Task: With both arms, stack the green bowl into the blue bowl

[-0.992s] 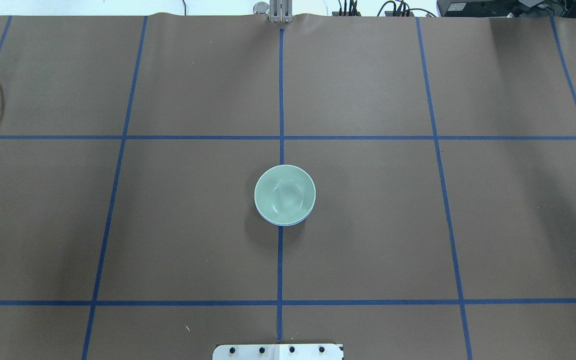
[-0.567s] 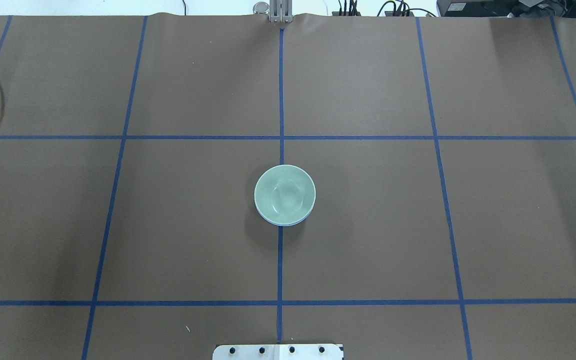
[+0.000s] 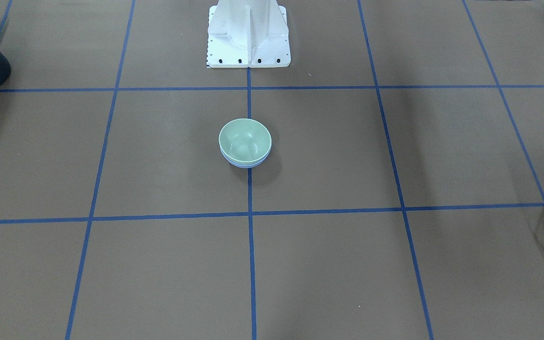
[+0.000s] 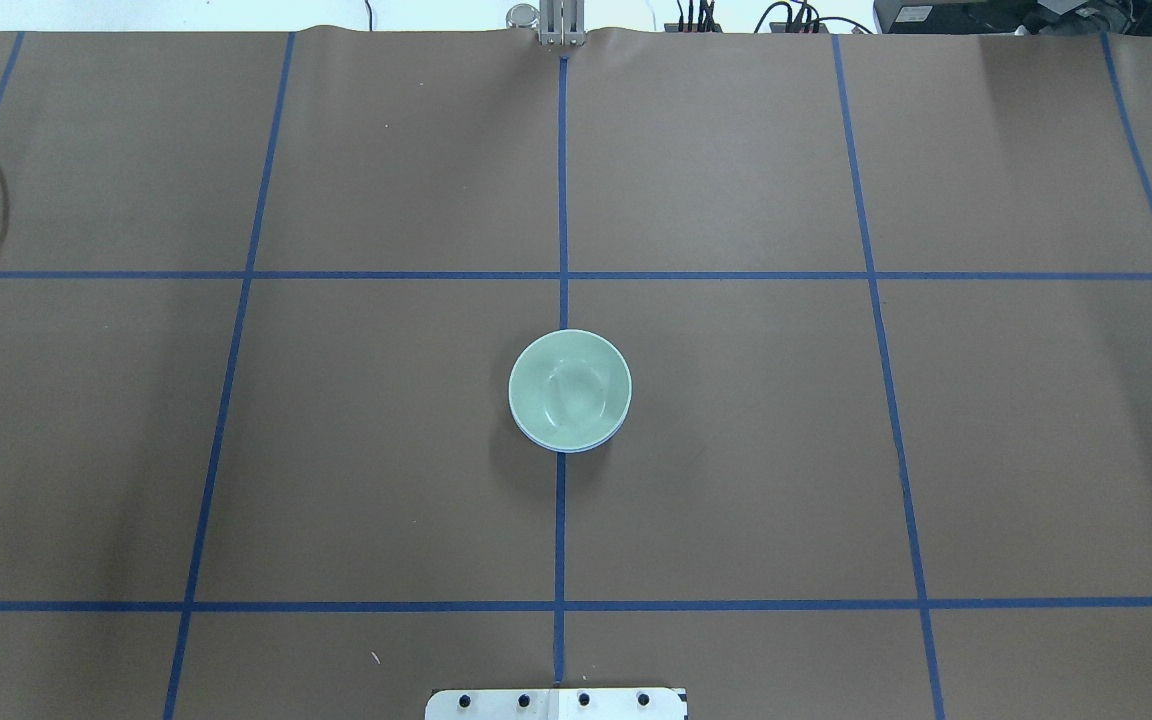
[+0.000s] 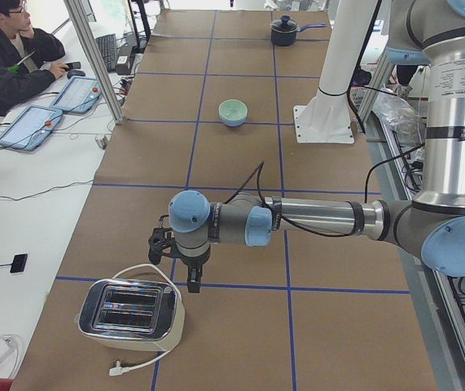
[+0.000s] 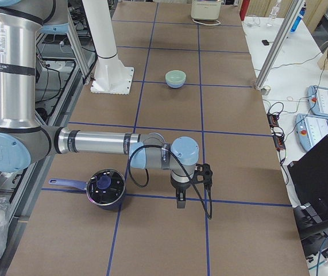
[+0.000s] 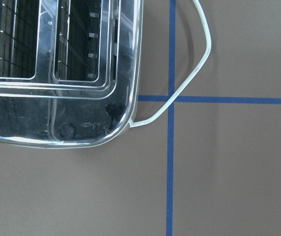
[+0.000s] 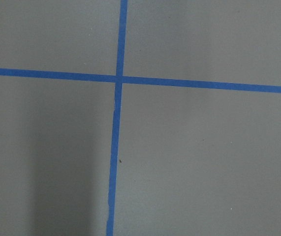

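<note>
The green bowl (image 4: 569, 385) sits nested inside the blue bowl (image 4: 566, 447) at the table's middle, on the centre tape line; only the blue bowl's rim shows beneath it. The stack also shows in the front view, with the green bowl (image 3: 245, 138) above the blue bowl (image 3: 246, 164). No gripper is near it. My left gripper (image 5: 193, 281) hangs far off at the table's left end, beside the toaster. My right gripper (image 6: 180, 201) hangs at the right end, near the pot. I cannot tell whether either is open or shut.
A chrome toaster (image 5: 130, 318) with a white cord stands at the left end and fills the upper left of the left wrist view (image 7: 56, 69). A dark pot (image 6: 105, 187) stands at the right end. The white pedestal (image 3: 248, 33) is on my side of the bowls. An operator (image 5: 4, 49) sits beside the table.
A dark part of the right arm at the overhead view's right edge has moved out of view. The stacked bowls have not moved.
</note>
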